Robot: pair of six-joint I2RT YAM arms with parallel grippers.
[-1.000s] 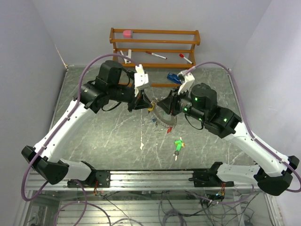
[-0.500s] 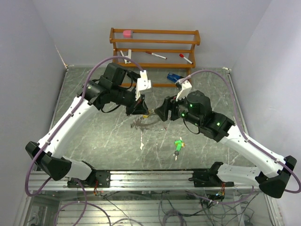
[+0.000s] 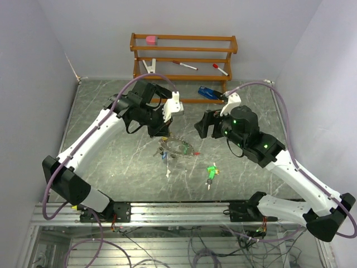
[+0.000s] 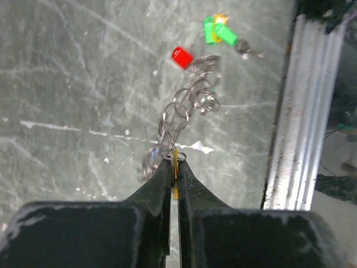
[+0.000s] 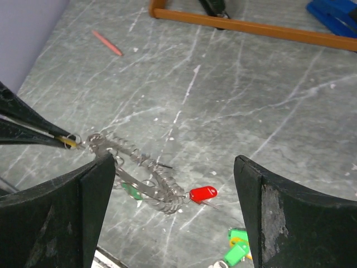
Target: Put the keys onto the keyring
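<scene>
Left end effector [image 4: 174,159]: pinched shut on the end of the keyring [image 4: 187,106]; a yellow sliver shows between the tips
Right end effector [image 5: 174,162]: jaws spread wide; gripping nothing; raised over the counter [image 5: 268,111]
Keyring: hangs in a curved loop from the left tips; below the gap of the right fingers; red tag [image 4: 181,56] at its far end
Keys [image 4: 218,30]: green and yellow heads; loose on the counter; just beyond that red tag
</scene>
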